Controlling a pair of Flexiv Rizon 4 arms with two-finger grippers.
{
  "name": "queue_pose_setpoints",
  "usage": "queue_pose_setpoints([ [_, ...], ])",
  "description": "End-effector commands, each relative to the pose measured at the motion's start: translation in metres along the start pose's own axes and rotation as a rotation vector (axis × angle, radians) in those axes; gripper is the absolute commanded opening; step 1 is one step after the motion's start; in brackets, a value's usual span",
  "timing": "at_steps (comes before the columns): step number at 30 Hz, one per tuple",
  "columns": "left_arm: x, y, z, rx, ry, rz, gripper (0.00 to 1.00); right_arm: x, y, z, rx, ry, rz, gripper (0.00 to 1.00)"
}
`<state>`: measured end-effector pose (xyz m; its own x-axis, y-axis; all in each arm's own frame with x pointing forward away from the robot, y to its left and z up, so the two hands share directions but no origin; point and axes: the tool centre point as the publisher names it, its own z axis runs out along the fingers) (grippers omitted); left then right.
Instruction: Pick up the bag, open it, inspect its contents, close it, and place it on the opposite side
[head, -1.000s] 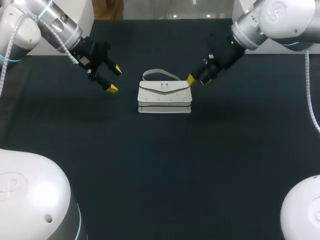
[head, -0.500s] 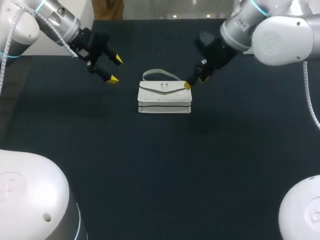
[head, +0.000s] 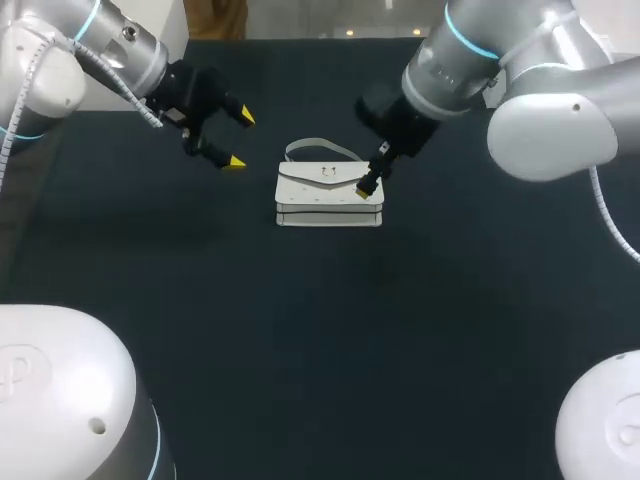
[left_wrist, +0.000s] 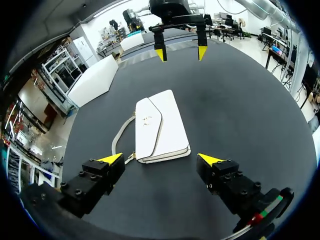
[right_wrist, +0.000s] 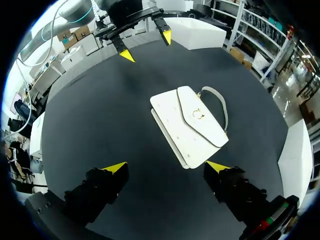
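Observation:
A white flap handbag lies flat and closed at the table's middle, its strap looped behind it. My right gripper hangs over the bag's right end, open. In the right wrist view the bag lies just ahead of the right gripper, with no finger touching it. My left gripper stands open to the bag's left, apart from it. In the left wrist view the bag lies ahead of the left gripper, and the right gripper shows beyond the bag.
The dark table bears nothing else. My left gripper shows beyond the bag in the right wrist view. Wide bare cloth stretches in front of the bag and to both sides.
My right arm has swung left, bringing its gripper from beside the bag to over its right end. My left gripper has shifted slightly back and right. The bag has not moved.

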<state>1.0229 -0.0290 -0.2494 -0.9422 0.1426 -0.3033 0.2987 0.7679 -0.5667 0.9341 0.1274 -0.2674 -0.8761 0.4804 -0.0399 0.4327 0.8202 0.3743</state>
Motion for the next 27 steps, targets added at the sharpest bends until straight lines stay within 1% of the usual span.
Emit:
queue_pose_setpoints([
  [1,-0.004,0.002,0.007,0.039,0.014,-0.002,1.00,0.005,0.001,0.017,0.075,-0.212,-0.271,1.00],
  [2,-0.004,0.002,0.007,0.039,0.014,-0.002,1.00,0.003,-0.001,0.020,0.117,-0.187,-0.288,1.00],
  [12,-0.004,0.002,0.007,0.039,0.014,-0.002,1.00,0.003,-0.001,0.020,0.117,-0.187,-0.288,1.00],
  [13,-0.003,0.000,0.011,0.017,0.006,0.007,1.00,0.003,-0.001,0.020,0.117,-0.187,-0.288,1.00],
  [14,-0.002,-0.002,0.016,0.022,0.016,0.029,1.00,0.006,0.001,0.020,0.095,-0.213,-0.325,1.00],
  [16,-0.002,-0.003,0.021,0.036,0.002,0.025,1.00,0.009,0.003,0.024,0.106,-0.266,-0.355,1.00],
  [18,-0.003,-0.003,0.024,0.059,-0.004,0.033,1.00,0.009,0.004,0.028,0.072,-0.286,-0.401,1.00],
  [23,-0.004,-0.007,0.027,0.078,-0.008,0.059,1.00,0.004,0.000,0.041,0.092,-0.333,-0.450,1.00],
  [24,-0.005,-0.007,0.028,0.081,-0.009,0.062,1.00,0.003,0.000,0.042,0.085,-0.333,-0.448,1.00],
  [27,-0.007,-0.009,0.029,0.084,-0.012,0.067,1.00,0.000,0.001,0.046,0.094,-0.360,-0.465,1.00],
])
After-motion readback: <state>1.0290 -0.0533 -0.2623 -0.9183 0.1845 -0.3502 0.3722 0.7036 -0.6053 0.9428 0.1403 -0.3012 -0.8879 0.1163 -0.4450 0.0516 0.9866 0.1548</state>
